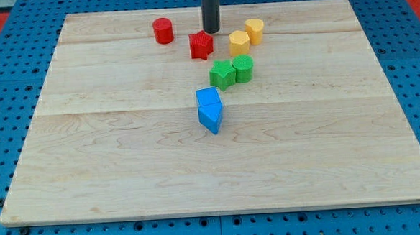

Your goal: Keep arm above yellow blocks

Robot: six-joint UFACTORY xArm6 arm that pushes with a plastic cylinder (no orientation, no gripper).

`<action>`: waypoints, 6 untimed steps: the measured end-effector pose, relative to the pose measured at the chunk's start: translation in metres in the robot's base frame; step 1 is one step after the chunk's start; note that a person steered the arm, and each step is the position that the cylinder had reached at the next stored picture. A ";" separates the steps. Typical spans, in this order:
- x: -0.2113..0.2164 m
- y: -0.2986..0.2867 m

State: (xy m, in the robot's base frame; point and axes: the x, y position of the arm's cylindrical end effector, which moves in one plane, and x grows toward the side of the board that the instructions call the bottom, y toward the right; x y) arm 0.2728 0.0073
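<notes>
Where the wooden board (126, 172) meets its far edge, my tip (212, 31), a bare rod without jaws, stands just left of two yellow blocks (239, 42) (254, 30), behind the red star block (201, 45); a red cylinder (163, 31), green blocks (222, 74) (243, 69) and blue blocks (210, 110) lie nearby.

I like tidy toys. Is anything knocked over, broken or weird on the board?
Nothing stands out. The red blocks, yellow blocks, green blocks and blue blocks sit whole on the board; my tip stands behind the red star one.
</notes>
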 end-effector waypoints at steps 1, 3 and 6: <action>0.016 -0.003; -0.057 0.005; -0.038 0.093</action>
